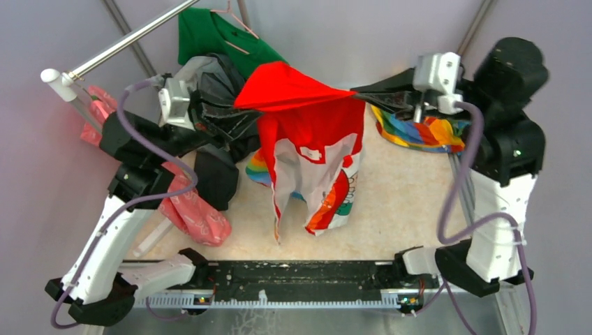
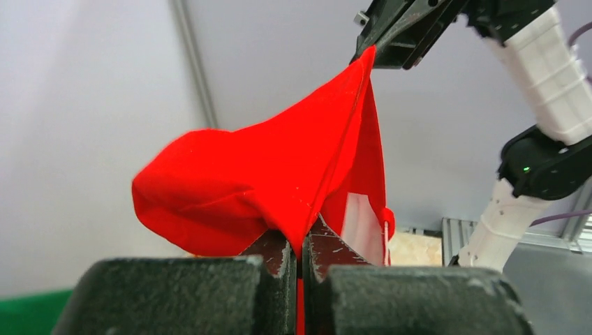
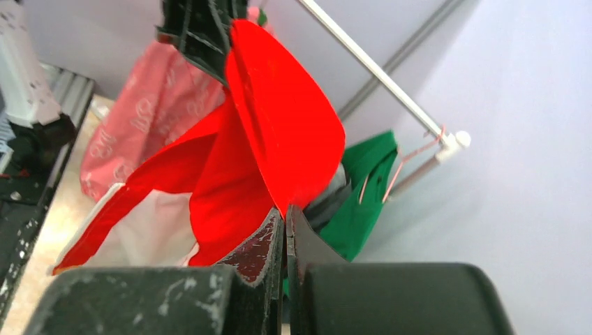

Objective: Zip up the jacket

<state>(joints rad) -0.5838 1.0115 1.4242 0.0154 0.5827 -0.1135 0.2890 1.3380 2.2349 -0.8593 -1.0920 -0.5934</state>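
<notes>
**Jacket strung up by its hood between two arms**

The small white jacket with rainbow-striped panels and red hood (image 1: 317,164) hangs in the air over the beige tabletop (image 1: 405,209). The left jaws are pressed together on one corner of the hood (image 1: 290,89) and the right jaws pinch the opposite corner, so the hood is stretched taut between them. A rainbow-banded cloth (image 1: 419,132) lies on the right, with a dark grey garment (image 1: 216,178) and a pink cloth (image 1: 199,216) on the left

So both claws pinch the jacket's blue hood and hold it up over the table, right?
The hood is red, not blue; the top view shows it. Otherwise yes: left gripper and right gripper pinch it, the jacket hanging over the table.
</notes>
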